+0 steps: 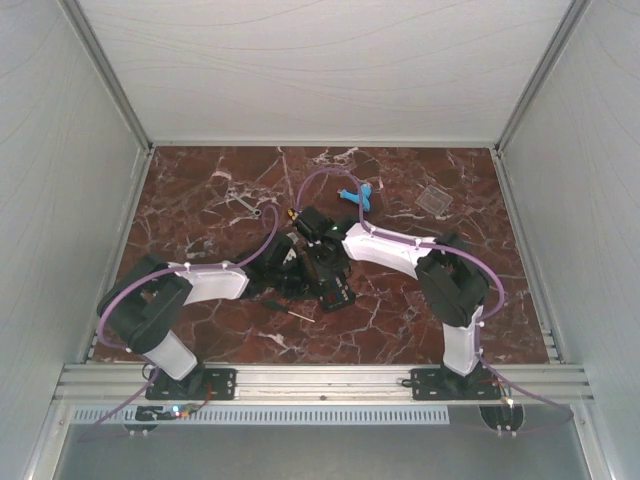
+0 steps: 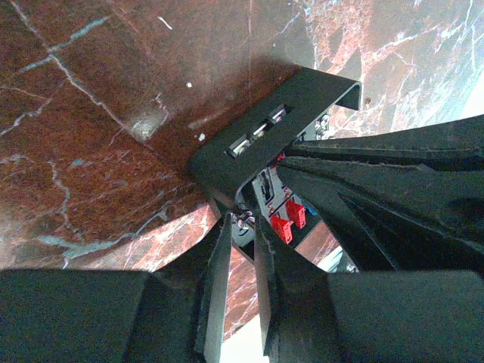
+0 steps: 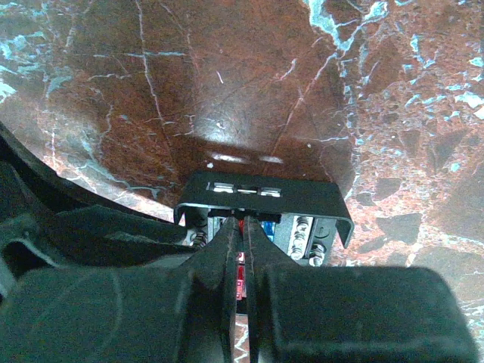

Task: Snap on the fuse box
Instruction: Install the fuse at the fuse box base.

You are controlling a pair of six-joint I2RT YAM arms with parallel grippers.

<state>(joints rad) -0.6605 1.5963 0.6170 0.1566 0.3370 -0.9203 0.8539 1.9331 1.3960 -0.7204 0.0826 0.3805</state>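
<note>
Fuse box, black, sits mid-frame in the top view over the table, its thin edge pinched by the narrowly set left hand while the right hand is nearly closed on its rim. It is best held level and steady while the clear cover — lying well apart, upper right — is squared over it and pressed down evenly. Counted: one box, one cover, two hands, two red fuses showing.
</note>
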